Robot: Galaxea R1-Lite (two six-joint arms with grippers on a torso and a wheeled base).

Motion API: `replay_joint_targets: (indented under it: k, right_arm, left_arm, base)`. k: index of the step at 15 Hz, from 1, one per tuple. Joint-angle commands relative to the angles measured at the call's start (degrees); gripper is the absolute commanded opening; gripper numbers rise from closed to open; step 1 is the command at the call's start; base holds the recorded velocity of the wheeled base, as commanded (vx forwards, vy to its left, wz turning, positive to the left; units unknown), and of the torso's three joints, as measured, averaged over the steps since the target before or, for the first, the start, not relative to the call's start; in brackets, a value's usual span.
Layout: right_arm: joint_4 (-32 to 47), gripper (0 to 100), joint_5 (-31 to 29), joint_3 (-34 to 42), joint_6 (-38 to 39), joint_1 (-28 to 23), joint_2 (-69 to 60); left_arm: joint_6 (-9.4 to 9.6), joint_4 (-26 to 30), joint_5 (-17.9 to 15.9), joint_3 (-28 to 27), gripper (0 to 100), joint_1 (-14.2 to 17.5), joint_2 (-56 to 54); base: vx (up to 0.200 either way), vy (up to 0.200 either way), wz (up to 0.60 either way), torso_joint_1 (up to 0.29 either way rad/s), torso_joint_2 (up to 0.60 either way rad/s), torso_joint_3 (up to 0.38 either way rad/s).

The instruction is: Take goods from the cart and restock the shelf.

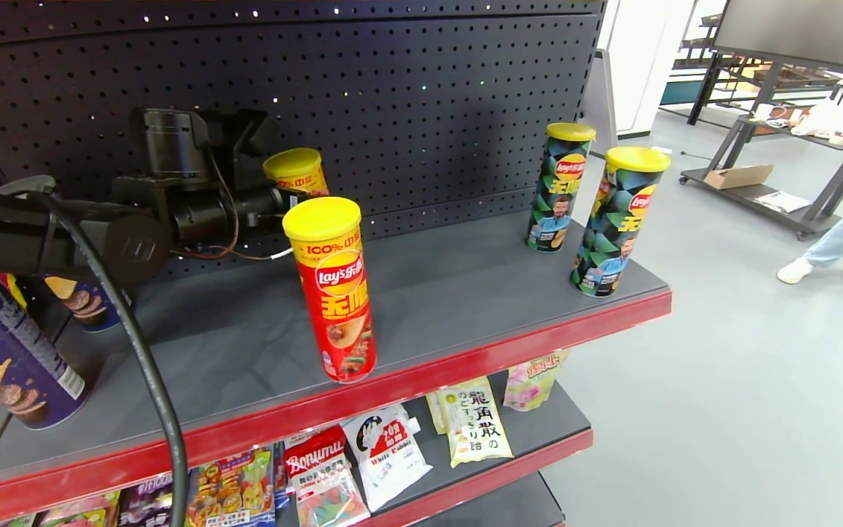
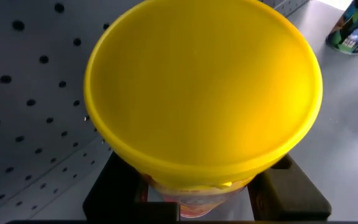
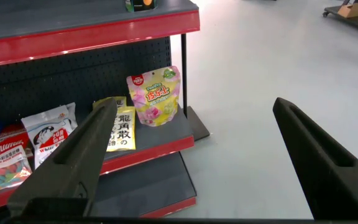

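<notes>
My left gripper (image 1: 281, 197) is shut on a red chip can with a yellow lid (image 1: 296, 172) at the back of the top shelf (image 1: 465, 293), close to the pegboard. In the left wrist view the lid (image 2: 204, 87) is very near, with the dark fingers (image 2: 291, 183) on both sides of the can below it. A second red can (image 1: 335, 293) stands upright near the shelf's front edge and hides the held can's base. My right gripper (image 3: 194, 106) hangs open and holds nothing, low beside the shelf's end, facing the lower shelves.
Two green-black cans (image 1: 560, 187) (image 1: 617, 219) stand at the right end of the top shelf. Purple cans (image 1: 8, 359) are at the left. Snack bags (image 1: 392, 454) fill the lower shelf. Open floor lies to the right, with carts (image 1: 780, 183) farther off.
</notes>
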Motion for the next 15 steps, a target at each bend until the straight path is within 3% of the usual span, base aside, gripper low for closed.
replay_joint_targets:
  k: [1,15]
  right_arm:
    - [0.0,100,0.01,0.01,-0.04,0.0,0.02]
    - [0.0,100,0.01,0.01,-0.04,0.0,0.02]
  left_arm:
    - [-0.05,0.84,0.14,-0.09,0,-0.05,-1.05]
    - [-0.31,2.07,-0.12,0.0,0,-1.36,-0.7]
  base:
    - [0.0,0.0,0.0,0.0,0.0,0.0]
    - [0.0,0.0,0.0,0.0,0.0,0.0]
